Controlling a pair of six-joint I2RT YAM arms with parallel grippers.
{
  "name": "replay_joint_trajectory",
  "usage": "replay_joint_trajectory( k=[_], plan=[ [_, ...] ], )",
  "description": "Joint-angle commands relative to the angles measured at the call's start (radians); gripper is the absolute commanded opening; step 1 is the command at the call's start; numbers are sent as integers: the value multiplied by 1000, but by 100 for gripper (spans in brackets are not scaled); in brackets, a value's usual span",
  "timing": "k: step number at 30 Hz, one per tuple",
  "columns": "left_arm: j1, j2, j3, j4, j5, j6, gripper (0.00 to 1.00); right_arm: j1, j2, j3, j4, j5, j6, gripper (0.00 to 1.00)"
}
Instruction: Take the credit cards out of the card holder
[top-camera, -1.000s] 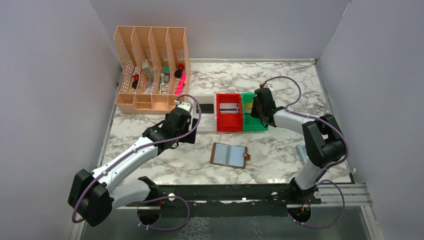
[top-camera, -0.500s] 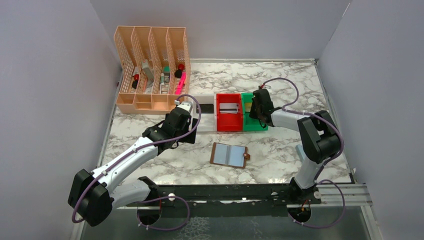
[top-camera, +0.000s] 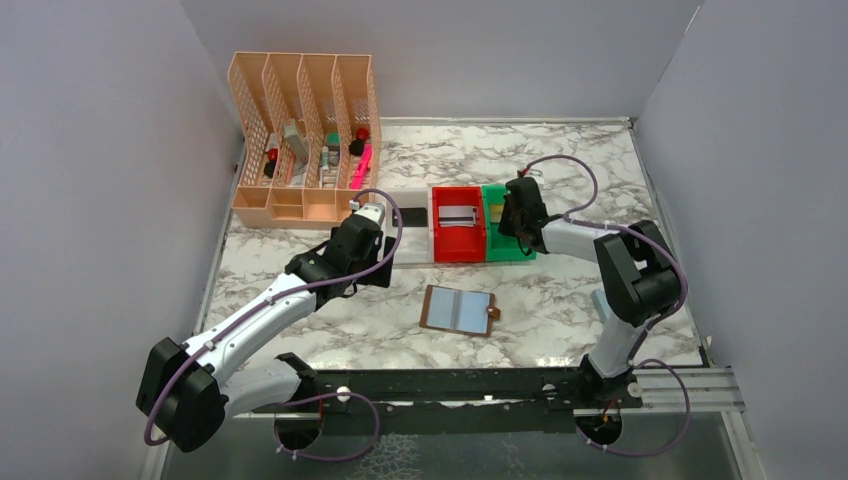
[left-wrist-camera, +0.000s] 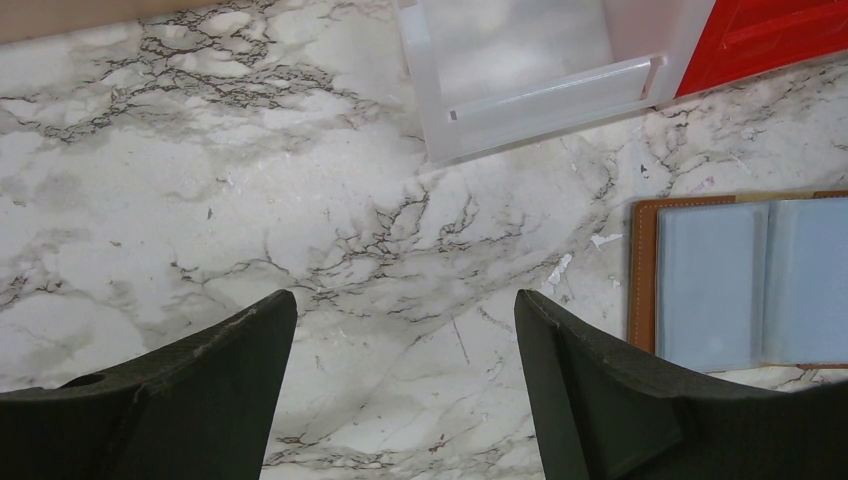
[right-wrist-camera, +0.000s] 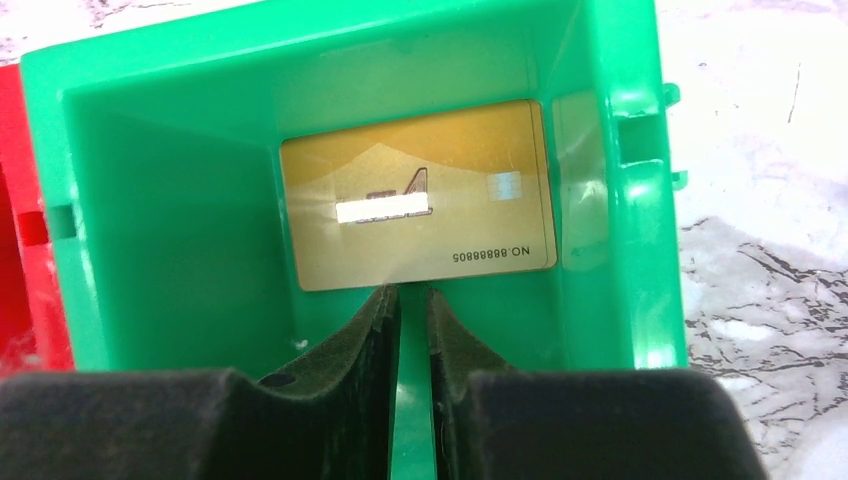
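Marble tabletop (top-camera: 560, 160), plain grey walls (top-camera: 100, 150)

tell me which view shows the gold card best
Right wrist: the gold card sits inside the green bin, its face and number plain. The top view shows only a yellowish sliver of it; the left wrist view shows none.

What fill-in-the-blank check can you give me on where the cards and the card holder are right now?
The gold card lies in the rightmost bin, which is ___.
The silvery-white card lies in the middle bin, which is ___.
The card holder lies ___ on the table.
Missing words: green; red; open.
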Motion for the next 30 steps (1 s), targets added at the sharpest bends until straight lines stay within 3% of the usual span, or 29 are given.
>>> replay_joint_trajectory(
  k=[1,9,16,19,23,26,30],
  plan=[
    [6,5,-3,-1,5,5,83,-3,-93,-21,-31,-38,-14,24],
    [5,-4,-4,-1,1,5,83,-3,-316,-59,-124,-150,-19,37],
    [8,-15,-3,-2,-8,5,84,19,-542,-197,-170,-235,57,44],
    [7,-25,-4,-1,-11,2,87,80,-642,-254,-205,-217,91,50],
    [13,-42,-3,-2,-24,-4,93,174,-716,-298,-243,-212,130,50],
    [19,-59,-6,-2,-39,-11,99,280,-700,-299,-266,-164,155,51],
    [29,-90,-7,-3,-66,-22,99,454,-598,-246,-296,-42,195,54]
  ],
)
